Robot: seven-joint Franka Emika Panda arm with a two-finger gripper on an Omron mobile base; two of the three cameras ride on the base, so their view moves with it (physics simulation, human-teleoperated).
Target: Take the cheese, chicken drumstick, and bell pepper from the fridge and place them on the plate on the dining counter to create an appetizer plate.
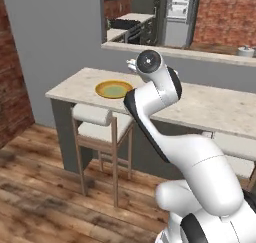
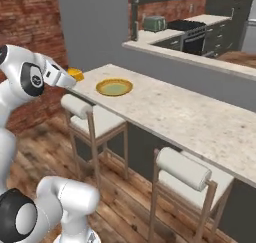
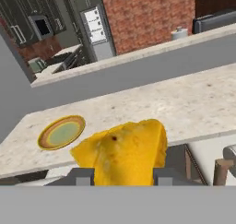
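Note:
My gripper (image 3: 122,178) is shut on the cheese (image 3: 123,150), a yellow-orange wedge that fills the gap between the two dark fingers. Seen from the right base, the gripper (image 2: 71,78) hovers with the cheese (image 2: 76,74) just off the left end of the dining counter (image 2: 190,117), short of the plate (image 2: 114,87). The plate (image 1: 114,89) has a yellow-orange rim and a pale green centre and nothing lies on it. In the hand view the plate (image 3: 61,132) sits ahead and to the left on the beige counter (image 3: 161,103). The fridge (image 1: 177,9) stands far back in the kitchen. The chicken drumstick and bell pepper are out of view.
Wooden stools with white cushions (image 1: 100,122) (image 2: 185,179) stand along the near side of the counter. A raised ledge (image 1: 190,52) runs behind the counter, with the kitchen beyond it. A brick wall (image 2: 30,32) stands at the left.

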